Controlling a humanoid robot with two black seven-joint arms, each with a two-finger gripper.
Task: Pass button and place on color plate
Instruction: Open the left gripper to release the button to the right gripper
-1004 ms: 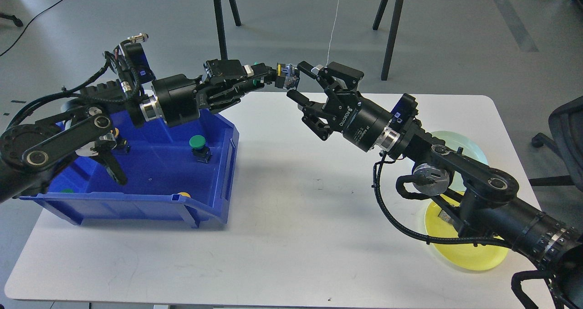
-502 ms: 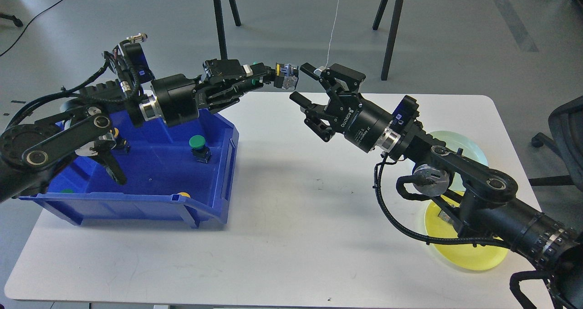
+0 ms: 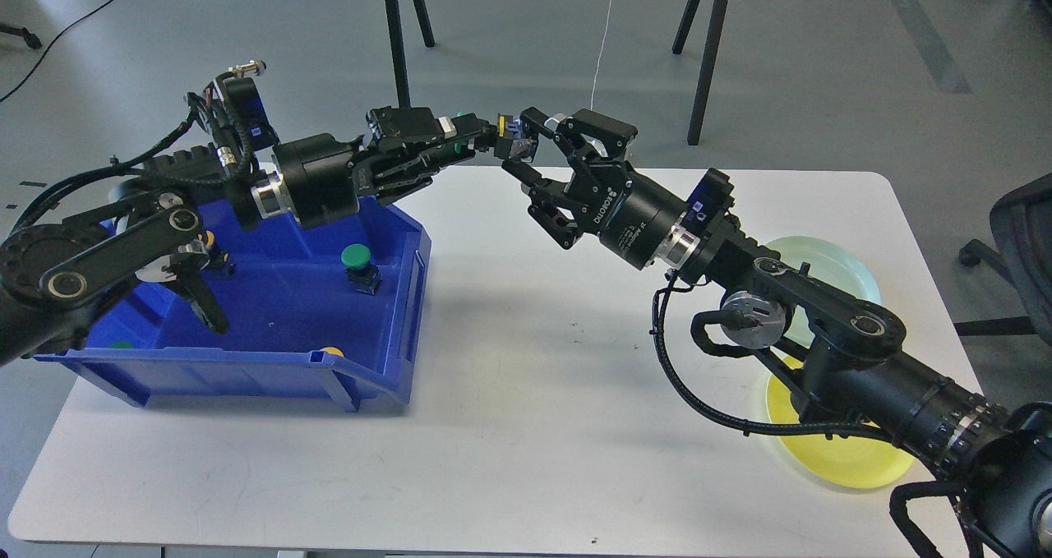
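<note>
Grey floor with black stand legs fills the background, and below it the white rounded desk carries a blue plastic bin on the left side and two round plates on the right side, a yellow plate near the front edge and a pale green plate behind it. High above the back edge of the desk, the left gripper is clenched on a small push button with green cap and blue-yellow body. The long axis of the button lies about horizontal and its body end points to the right. The right gripper has its fingers spread, one above and one below this free end, close around it, but I cannot tell if they touch it. So the button lies directly between the right fingers, and I judge that the coming move is only to close them, then the left fingers release. Another green-capped button stands inside the bin.
</note>
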